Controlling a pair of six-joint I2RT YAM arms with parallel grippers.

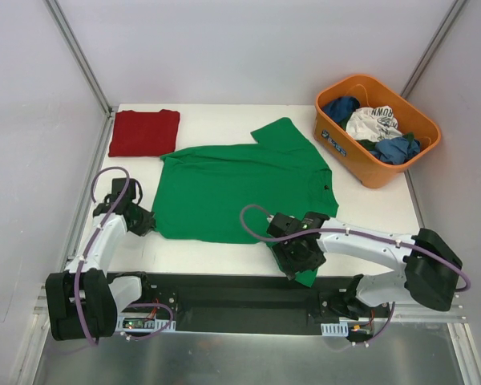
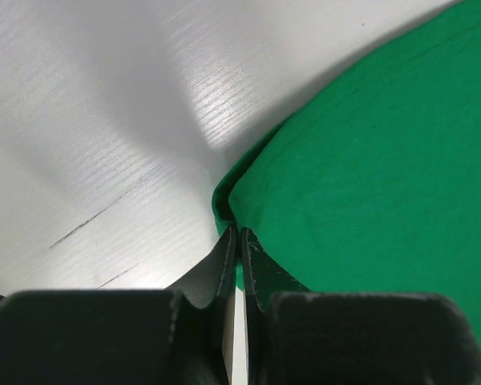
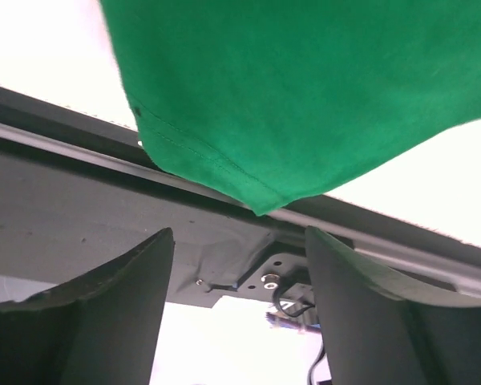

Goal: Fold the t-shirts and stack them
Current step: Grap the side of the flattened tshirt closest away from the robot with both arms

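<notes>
The green t-shirt (image 1: 240, 184) lies spread flat across the middle of the table. One sleeve corner hangs over the near edge. The dark red t-shirt (image 1: 144, 132) sits folded at the back left. My left gripper (image 1: 144, 220) is at the green shirt's near left corner. In the left wrist view it (image 2: 239, 231) is shut, with the green hem (image 2: 224, 196) pinched at its tips. My right gripper (image 1: 298, 258) hovers at the overhanging sleeve. In the right wrist view it (image 3: 237, 237) is open and empty, with the green sleeve tip (image 3: 260, 204) just beyond its fingers.
An orange basket (image 1: 341, 144) at the back right holds blue garments (image 1: 397, 148) and a white printed one (image 1: 373, 123). A black base rail (image 1: 224, 293) runs along the table's near edge, below the sleeve. Grey walls close in the left and right sides.
</notes>
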